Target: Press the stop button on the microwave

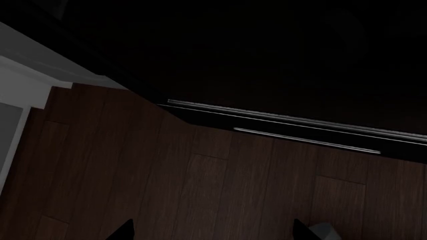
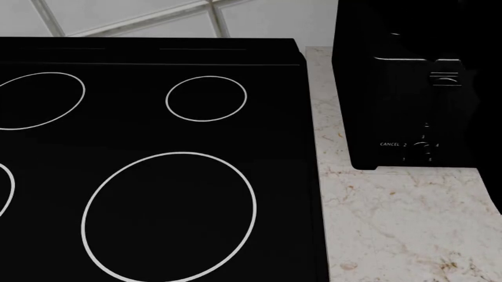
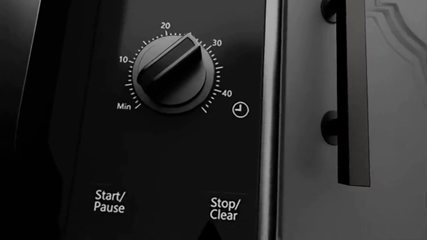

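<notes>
In the right wrist view the microwave's black control panel point(image 3: 167, 150) fills the frame at very close range. It has a timer dial point(image 3: 173, 70), a "Start/Pause" button point(image 3: 109, 201) and a "Stop/Clear" button point(image 3: 224, 209). My right gripper point(image 3: 212, 233) shows as one dark pointed tip, fingers together, just below the "Stop/Clear" label; I cannot tell whether it touches the panel. My left gripper point(image 1: 213, 235) is open and empty, its two fingertips point(image 1: 124, 232) wide apart over a dark wooden floor point(image 1: 200, 190). Neither gripper nor the microwave shows in the head view.
The head view shows a black glass cooktop point(image 2: 157, 147) with ring markings, a marble counter point(image 2: 408, 223) to its right and a black toaster point(image 2: 415, 88) on it. A cabinet door handle point(image 3: 352, 95) is beside the microwave. A dark oven front with a metal handle point(image 1: 300, 135) is by the left gripper.
</notes>
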`<state>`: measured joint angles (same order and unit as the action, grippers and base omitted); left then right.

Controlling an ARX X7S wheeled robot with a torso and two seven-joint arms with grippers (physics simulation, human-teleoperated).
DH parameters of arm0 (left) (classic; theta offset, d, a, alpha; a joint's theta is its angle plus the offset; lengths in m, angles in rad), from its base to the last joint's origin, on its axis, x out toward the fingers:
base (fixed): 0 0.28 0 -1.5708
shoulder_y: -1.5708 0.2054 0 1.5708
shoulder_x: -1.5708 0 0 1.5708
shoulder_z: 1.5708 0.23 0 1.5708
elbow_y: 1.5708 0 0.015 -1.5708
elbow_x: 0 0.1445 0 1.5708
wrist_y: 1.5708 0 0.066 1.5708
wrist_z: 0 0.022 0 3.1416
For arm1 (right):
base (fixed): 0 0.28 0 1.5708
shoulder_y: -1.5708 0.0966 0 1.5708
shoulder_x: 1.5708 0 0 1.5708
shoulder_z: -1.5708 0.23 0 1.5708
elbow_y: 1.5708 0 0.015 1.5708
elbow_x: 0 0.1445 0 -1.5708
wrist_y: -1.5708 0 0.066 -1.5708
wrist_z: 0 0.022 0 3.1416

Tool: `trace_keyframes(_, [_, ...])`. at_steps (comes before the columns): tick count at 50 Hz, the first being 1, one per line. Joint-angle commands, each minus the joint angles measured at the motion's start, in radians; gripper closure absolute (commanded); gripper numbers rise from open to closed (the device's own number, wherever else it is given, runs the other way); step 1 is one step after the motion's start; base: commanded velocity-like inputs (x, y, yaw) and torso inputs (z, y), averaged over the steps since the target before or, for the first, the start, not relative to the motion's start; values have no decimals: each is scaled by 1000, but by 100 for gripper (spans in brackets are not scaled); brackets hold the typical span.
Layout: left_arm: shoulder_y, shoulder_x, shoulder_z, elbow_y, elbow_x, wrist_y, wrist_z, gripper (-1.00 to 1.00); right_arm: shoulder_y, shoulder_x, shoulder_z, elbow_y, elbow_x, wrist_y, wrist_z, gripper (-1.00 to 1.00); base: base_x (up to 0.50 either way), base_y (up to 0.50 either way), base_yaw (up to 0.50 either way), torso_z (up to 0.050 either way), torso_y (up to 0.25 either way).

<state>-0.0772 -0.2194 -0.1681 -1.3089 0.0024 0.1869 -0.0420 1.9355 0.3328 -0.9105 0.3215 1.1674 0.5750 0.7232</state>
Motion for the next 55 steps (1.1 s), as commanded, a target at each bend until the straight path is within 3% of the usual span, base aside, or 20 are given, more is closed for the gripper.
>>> trace_keyframes(1, [0, 0, 0, 0, 0, 0, 0, -100, -9, 3, -4, 11, -10, -5, -9, 100, 0, 0, 0, 0, 0])
trace_keyframes(55, [0, 0, 0, 0, 0, 0, 0, -100, 37, -230, -74, 737, -211, -280, -383, 100, 11, 1, 6, 2, 0])
